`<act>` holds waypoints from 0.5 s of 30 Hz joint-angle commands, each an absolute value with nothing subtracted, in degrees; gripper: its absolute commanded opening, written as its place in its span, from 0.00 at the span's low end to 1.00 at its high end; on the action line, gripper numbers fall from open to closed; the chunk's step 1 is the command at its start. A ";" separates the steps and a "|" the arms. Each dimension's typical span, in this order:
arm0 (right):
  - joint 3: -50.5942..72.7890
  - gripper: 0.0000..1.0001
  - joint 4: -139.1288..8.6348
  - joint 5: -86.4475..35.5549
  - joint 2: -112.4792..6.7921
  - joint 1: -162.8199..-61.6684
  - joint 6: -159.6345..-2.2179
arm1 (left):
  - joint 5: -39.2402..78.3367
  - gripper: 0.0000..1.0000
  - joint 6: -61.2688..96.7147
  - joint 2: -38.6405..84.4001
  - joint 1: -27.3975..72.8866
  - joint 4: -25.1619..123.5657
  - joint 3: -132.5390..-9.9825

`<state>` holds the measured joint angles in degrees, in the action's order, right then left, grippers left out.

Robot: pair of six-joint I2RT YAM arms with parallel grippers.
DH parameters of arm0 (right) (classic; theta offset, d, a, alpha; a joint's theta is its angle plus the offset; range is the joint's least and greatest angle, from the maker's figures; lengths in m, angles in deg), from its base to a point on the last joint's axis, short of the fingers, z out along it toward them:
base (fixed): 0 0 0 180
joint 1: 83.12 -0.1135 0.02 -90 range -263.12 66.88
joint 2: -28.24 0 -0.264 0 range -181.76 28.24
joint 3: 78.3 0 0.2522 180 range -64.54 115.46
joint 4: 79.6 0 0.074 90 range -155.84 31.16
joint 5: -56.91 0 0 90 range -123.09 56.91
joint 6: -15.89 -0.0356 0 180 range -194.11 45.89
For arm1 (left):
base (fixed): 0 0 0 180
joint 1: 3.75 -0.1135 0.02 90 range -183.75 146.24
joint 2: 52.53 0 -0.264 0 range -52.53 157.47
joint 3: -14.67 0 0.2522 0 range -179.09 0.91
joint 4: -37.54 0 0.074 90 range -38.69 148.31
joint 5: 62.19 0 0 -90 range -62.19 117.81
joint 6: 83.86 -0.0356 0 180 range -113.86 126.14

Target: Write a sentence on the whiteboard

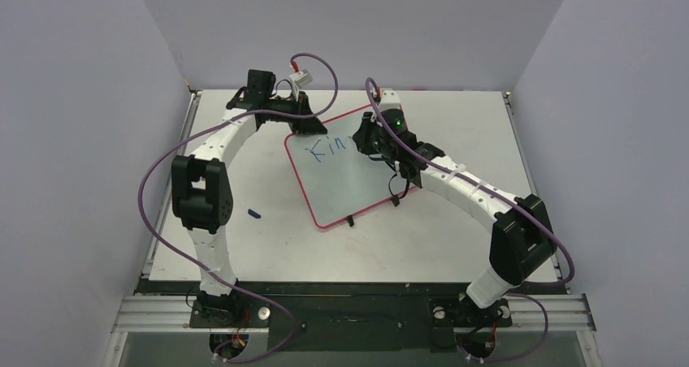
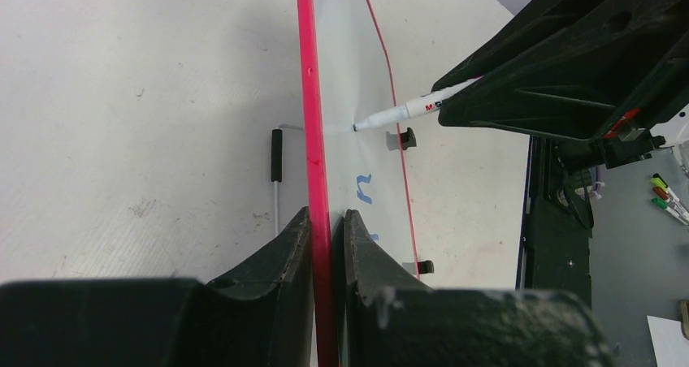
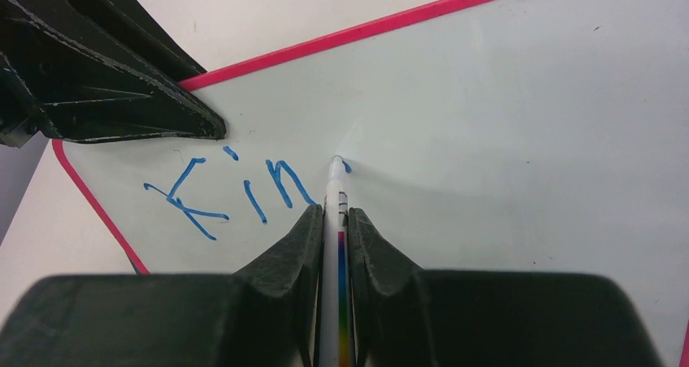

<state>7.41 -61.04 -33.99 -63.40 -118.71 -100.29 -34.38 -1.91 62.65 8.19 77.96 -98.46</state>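
Whiteboard (image 1: 349, 180), one only, is held up at a slant and skewed in the middle of the table (image 1: 455, 245). It looks thin, stiff and light, with a slick face likely to slide under the pen, so the red rim is the place to hold. Left gripper (image 2: 327, 214) pinches that rim; right gripper (image 3: 333, 211) clamps the single marker (image 3: 339, 261), tip on the board. The sentence (image 3: 236, 188) counts three blue letters, "Kin". Two black clips (image 1: 350, 220) sit on the near edge.
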 commanded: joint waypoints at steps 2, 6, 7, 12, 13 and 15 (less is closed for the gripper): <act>9.82 0.00 -63.33 -31.97 -64.79 -118.44 -100.06 | -36.53 0.00 -7.95 60.68 10.04 79.75 -99.70; 9.28 0.00 -63.54 -31.38 -64.88 -118.87 -100.28 | -36.53 0.00 -8.01 60.68 10.05 79.74 -99.73; 9.20 0.00 -63.60 -31.35 -64.85 -118.92 -100.29 | -36.53 0.00 -8.01 60.72 10.09 79.77 -99.73; 7.36 0.00 -63.81 -31.51 -64.12 -119.72 -100.41 | -36.41 0.00 -8.04 60.77 10.14 79.85 -99.81; 6.70 0.00 -63.95 -31.51 -63.85 -119.70 -100.57 | -36.41 0.00 -8.01 60.79 10.09 79.82 -99.77; 5.51 0.00 -64.30 -31.51 -63.37 -119.75 -100.91 | -36.41 0.00 -8.01 60.77 10.08 79.91 -99.80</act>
